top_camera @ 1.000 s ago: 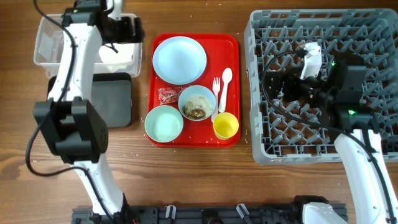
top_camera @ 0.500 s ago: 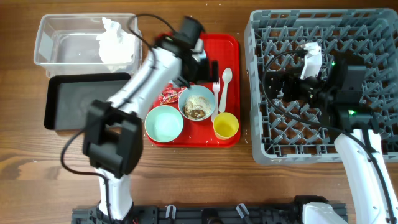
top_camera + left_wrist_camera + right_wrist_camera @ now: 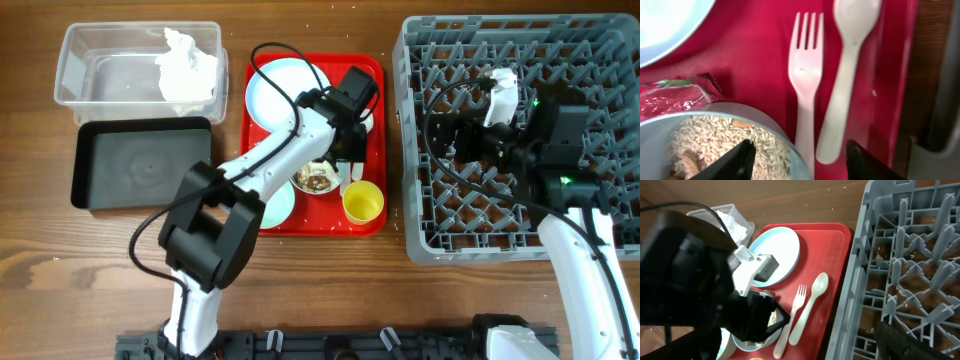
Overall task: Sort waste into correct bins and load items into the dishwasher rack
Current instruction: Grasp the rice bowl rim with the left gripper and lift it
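While the left gripper (image 3: pixel 801 162) hangs low over the red tray (image 3: pixel 750 50), its jaws stand wide apart and hold nothing. The gap takes in the handles of both the white fork (image 3: pixel 806 75) and the spoon (image 3: pixel 847 60), which lie side by side, almost touching. One finger (image 3: pixel 742 159) sits over the rim of the bowl (image 3: pixel 715 135) carrying the rice and brown scraps (image 3: pixel 700 142). The red wrapper (image 3: pixel 675 94) lies just beside that bowl (partly under its edge, as far as can be told).

Risks noted:
- **Double grab:** a straight closure would likely gather fork and spoon together, or pinch one and skid the other across the tray.
- **Bowl strike:** a descent from this stance would bring that finger onto the bowl rim, which could tip it and spill scraps.
- **Slip:** thin, flat cutlery offers little purchase and may slip out on the way to the rack (image 3: pixel 520 40).

The napkin (image 3: pixel 185 65) lies in the clear tub (image 3: pixel 80 60); the black tray (image 3: pixel 140 165) holds nothing. Plate (image 3: pixel 275 85) and cup (image 3: pixel 363 202) sit on the red tray. The right gripper (image 3: pixel 455 135) is over the rack; it is fully open.
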Motion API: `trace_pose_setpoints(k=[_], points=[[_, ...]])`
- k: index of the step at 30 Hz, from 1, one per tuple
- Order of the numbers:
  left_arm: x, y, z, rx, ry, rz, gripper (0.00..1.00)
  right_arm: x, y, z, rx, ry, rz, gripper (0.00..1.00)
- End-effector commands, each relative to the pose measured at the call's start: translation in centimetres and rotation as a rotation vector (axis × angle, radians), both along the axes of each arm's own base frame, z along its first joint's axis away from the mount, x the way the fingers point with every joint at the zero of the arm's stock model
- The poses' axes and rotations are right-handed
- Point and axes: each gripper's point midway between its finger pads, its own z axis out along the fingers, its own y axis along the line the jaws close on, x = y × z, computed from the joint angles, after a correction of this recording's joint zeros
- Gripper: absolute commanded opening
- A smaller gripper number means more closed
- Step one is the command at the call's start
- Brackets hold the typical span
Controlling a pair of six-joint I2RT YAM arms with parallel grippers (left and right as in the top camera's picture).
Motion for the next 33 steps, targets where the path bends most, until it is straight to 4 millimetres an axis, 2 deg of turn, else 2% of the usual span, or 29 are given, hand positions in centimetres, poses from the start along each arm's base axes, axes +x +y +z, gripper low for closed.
trace_pose_setpoints(k=[1, 2, 5, 9, 11, 24, 26, 33], points=[[-0.2, 0.4, -1.2, 0.033, 0.009, 0.017, 0.50, 0.1, 0.1, 0.7, 0.015, -0.008, 0.002, 1.00], [-0.1, 0.4, -1.2, 0.032, 0.007, 0.017, 0.47, 0.1, 0.1, 0.7, 0.015, -0.008, 0.002, 1.00], [-0.1, 0.4, -1.3, 0.031, 0.006, 0.017, 0.27, 0.1, 0.1, 0.7, 0.015, -0.009, 0.002, 1.00], [-0.1, 0.4, -1.4, 0.034, 0.009, 0.017, 0.08, 0.2, 0.1, 0.7, 0.030, 0.002, -0.010, 1.00], [-0.1, 0.5, -1.5, 0.037, 0.007, 0.017, 0.04, 0.2, 0.1, 0.7, 0.030, 0.000, -0.010, 1.00], [-0.1, 0.5, -1.5, 0.038, 0.010, 0.017, 0.04, 0.2, 0.1, 0.7, 0.030, 0.000, -0.010, 1.00], [-0.1, 0.5, -1.0, 0.038, 0.011, 0.017, 0.04, 0.2, 0.0, 0.7, 0.029, -0.001, -0.010, 1.00], [-0.6, 0.4, 2.8, 0.018, -0.008, -0.039, 0.04, 0.2, 0.0, 0.7, 0.027, -0.003, -0.008, 1.00]])
